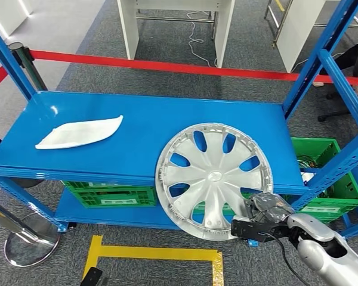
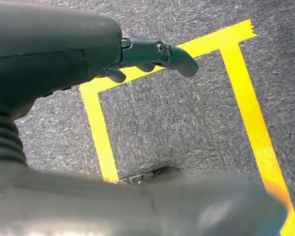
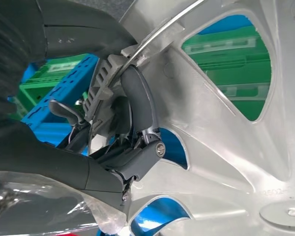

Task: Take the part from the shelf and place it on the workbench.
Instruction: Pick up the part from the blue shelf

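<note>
Right hand (image 1: 262, 210) clamped; left hand (image 2: 64, 54) slack

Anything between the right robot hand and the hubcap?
Nothing: the right robot hand already grips the hubcap at its near rim, which overhangs the front edge of the blue shelf. The workbench isn't identifiable here.

Industrial workshop or test cell: blue steel shelf (image 1: 141, 140) rack with green plastic crates (image 1: 110, 195) beneath, grey carpet floor (image 1: 168, 42) marked with yellow tape (image 1: 159, 253), and a red barrier belt (image 1: 168, 65) on stanchions cordoning the area.
</note>
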Motion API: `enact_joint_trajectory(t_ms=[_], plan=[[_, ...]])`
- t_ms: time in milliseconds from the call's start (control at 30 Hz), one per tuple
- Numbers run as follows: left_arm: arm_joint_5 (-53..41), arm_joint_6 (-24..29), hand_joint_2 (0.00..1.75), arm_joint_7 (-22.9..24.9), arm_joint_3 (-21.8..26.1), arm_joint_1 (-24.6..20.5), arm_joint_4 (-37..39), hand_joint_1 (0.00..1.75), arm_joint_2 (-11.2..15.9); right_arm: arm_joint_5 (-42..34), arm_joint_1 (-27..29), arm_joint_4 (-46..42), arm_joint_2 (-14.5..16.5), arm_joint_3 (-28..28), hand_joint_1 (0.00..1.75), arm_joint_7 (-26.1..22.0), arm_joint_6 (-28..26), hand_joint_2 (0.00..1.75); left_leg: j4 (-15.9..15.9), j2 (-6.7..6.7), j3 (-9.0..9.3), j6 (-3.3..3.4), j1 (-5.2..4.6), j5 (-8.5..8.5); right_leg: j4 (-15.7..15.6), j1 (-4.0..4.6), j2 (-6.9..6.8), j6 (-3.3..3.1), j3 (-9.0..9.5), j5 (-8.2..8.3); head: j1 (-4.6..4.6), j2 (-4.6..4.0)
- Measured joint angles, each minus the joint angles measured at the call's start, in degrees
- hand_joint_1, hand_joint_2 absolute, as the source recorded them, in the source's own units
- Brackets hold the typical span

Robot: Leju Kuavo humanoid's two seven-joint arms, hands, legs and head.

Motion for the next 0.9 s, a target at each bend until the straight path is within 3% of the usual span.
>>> enact_joint_trajectory(t_ms=[67,200,267,333,367,400,467,533,567,700,767,833,867,900], plan=[[-0.01,-0.18,1.75,-0.19,-0.01,-0.06,0.0,0.0,-0.03,0.0,0.27,-0.55,-0.13,-0.2,1.75,-0.05,-0.01,1.75,0.1,-0.02,-0.1,-0.43,-0.14,-0.15,-4.41,0.29,-0.07,-0.46,2.36,0.89,-0.06,0.0],[-0.03,-0.59,1.75,-0.49,-0.02,-0.12,0.02,0.0,0.08,0.0,0.65,-1.37,-0.2,-0.28,1.75,-0.1,-0.02,1.75,1.05,-0.1,-0.38,-1.69,0.02,-1.05,-5.4,0.2,-0.13,-1.22,2.94,1.21,-0.2,0.0],[0.03,-1.52,1.75,-0.81,-0.02,-0.14,0.02,0.0,0.23,0.01,0.8,-1.6,-0.2,-0.28,1.75,-0.1,-0.02,1.75,6.2,-0.16,-2.65,-2.37,0.23,-4.14,-5.79,-0.08,-0.28,-1.59,3.13,1.44,-0.5,0.0],[0.22,-2.35,1.75,-1.18,-0.02,-0.01,0.02,0.0,0.35,0.03,1.27,-1.62,-0.2,-0.37,1.75,-0.08,-0.02,1.75,13.73,-0.16,-6.27,-2.91,0.52,-7.49,-5.79,-0.11,-0.42,-1.7,2.99,1.46,-0.62,0.0],[0.39,-2.35,1.75,-1.25,-0.02,0.13,0.02,0.0,0.4,0.07,1.58,-1.63,-0.2,-0.49,1.75,-0.07,-0.07,1.75,15.87,-0.16,-7.34,-3.1,0.64,-7.88,-5.77,-0.12,-0.44,-1.69,2.94,1.46,-0.62,0.0],[0.6,-2.07,1.75,-1.25,-0.01,0.25,0.02,0.0,0.43,0.11,1.92,-1.69,-0.2,-0.68,1.75,-0.05,-0.17,1.75,15.89,-0.16,-7.44,-3.22,0.76,-7.11,-5.75,-0.15,-0.44,-1.65,2.92,1.47,-0.62,0.0],[0.93,-1.15,1.75,-1.2,0.0,0.32,0.02,0.0,0.44,0.24,2.66,-2.06,-0.2,-1.33,1.75,0.05,-0.65,1.75,9.88,-0.15,-4.76,-3.3,1.0,-3.06,-5.57,-0.24,-0.4,-1.43,2.95,1.4,-0.62,0.0],[1.04,-0.38,1.75,-1.03,0.0,0.21,0.04,0.0,0.37,0.54,3.45,-2.69,-0.26,-2.25,1.75,0.22,-1.27,1.75,2.97,-0.19,-1.76,-2.97,1.02,-0.34,-5.04,-0.12,-0.31,-0.87,2.68,1.19,-0.65,0.0],[1.05,-0.12,1.75,-0.89,0.0,0.18,0.05,0.0,0.32,0.79,3.83,-3.03,-0.32,-2.75,1.75,0.31,-1.56,1.75,1.27,-0.23,-1.14,-2.61,0.93,0.04,-4.81,-0.05,-0.25,-0.52,2.45,1.15,-0.65,0.0],[1.11,0.41,1.75,-0.56,0.02,0.22,0.07,0.0,0.2,3.03,5.26,-4.49,-0.44,-5.09,1.75,0.76,-3.38,1.75,0.61,-0.24,-1.46,-0.78,0.61,0.36,-4.03,-0.43,-0.16,0.83,1.4,0.72,-0.59,0.0],[1.12,0.43,1.75,-0.56,0.02,0.09,0.07,0.0,0.07,5.06,5.78,-5.27,-0.42,-6.45,1.75,1.11,-5.06,1.75,0.36,-0.18,-1.6,-0.05,0.69,0.7,0.68,-0.55,-0.12,1.15,-1.05,-2.14,-0.44,0.0],[1.11,0.37,1.75,-0.57,0.02,0.07,0.07,0.0,-0.1,7.31,6.34,-5.94,-0.26,-7.62,1.75,1.4,-7.02,1.75,0.4,-0.19,-1.82,0.21,0.52,0.75,8.74,-0.53,-0.08,1.25,-4.83,-5.7,-0.34,0.0],[1.1,0.34,1.75,-0.58,0.02,0.08,0.07,0.0,-0.19,8.51,6.74,-6.25,-0.04,-8.11,1.75,1.5,-8.13,1.75,0.42,-0.22,-1.87,0.25,0.44,0.75,11.63,-0.53,-0.08,1.27,-6.26,-6.48,-0.36,0.0],[1.08,0.31,1.75,-0.59,0.02,0.08,0.07,0.0,-0.27,9.71,7.14,-6.58,0.32,-8.57,1.75,1.59,-9.25,1.75,0.44,-0.27,-1.88,0.25,0.39,0.73,12.38,-0.53,-0.08,1.24,-6.7,-6.11,-0.34,0.0]])
